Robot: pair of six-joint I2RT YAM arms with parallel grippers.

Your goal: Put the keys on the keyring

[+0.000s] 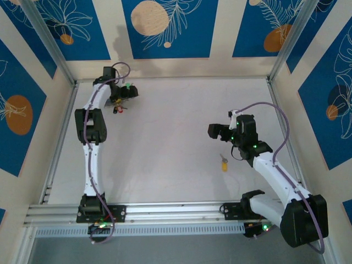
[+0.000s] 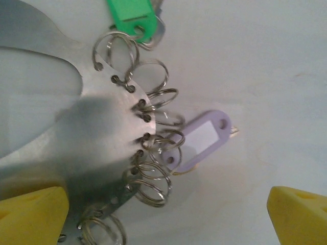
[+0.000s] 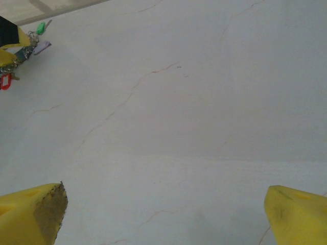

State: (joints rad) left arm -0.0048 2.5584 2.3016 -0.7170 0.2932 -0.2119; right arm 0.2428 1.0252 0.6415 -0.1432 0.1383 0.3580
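Note:
The keyring [image 2: 110, 130] is a flat grey metal piece with several wire rings [image 2: 153, 181] along its edge. A green-tagged key [image 2: 134, 18] and a pale purple tag [image 2: 202, 139] hang on rings. My left gripper [image 2: 166, 219] hovers open over it, its yellow fingertips [image 2: 31, 217] wide apart, at the table's far left [image 1: 122, 94]. A red tag hangs on the keyring. A yellow key [image 1: 224, 163] lies alone on the table, just nearer than my right gripper [image 1: 219, 132]. The right gripper [image 3: 166, 214] is open over bare table, with nothing between its fingers.
A metal frame rail [image 1: 63, 118] borders the white table on the left and another rail [image 1: 283, 118] runs on the right. From the right wrist, the keyring cluster [image 3: 25, 48] with green key [image 3: 41, 27] and red tag [image 3: 5, 81] sits far off at upper left.

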